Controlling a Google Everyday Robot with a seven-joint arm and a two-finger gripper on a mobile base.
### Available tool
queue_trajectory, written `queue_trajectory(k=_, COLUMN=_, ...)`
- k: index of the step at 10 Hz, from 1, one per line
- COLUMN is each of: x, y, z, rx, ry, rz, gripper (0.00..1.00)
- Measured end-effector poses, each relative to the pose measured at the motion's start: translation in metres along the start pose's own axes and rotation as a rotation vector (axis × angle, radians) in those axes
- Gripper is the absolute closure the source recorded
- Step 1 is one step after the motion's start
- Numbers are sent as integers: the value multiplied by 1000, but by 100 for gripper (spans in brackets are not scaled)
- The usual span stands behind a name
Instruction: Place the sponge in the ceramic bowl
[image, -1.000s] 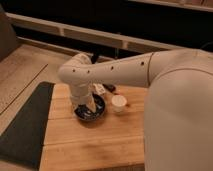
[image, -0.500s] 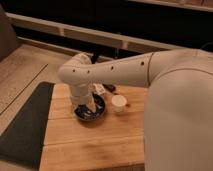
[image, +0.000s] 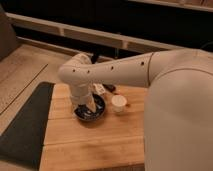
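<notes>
The ceramic bowl (image: 100, 113) is dark, round and shallow, and it sits on the wooden board left of a small white cup. My gripper (image: 89, 106) points straight down towards the bowl from the white arm's wrist, and its light-coloured fingers (image: 93, 106) are well above the bowl. The jaws stand apart. I cannot make out the sponge as a separate thing. It is hidden under the wrist and fingers, or it blends in with them.
The white cup (image: 119, 103) stands just right of the bowl. A small white and dark object (image: 104, 89) lies behind the bowl. The wooden board (image: 90, 142) lies on a table, with a dark mat (image: 25, 125) on its left. My arm fills the right side.
</notes>
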Motion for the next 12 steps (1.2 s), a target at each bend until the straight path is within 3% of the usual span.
queue_trajectory(k=10, x=-1, y=1, z=0, rx=1, ry=-3, rz=-3, gripper=35)
queue_trajectory(k=12, x=-23, y=-3, z=-6, rx=3, ry=-52, rz=-64, gripper=35)
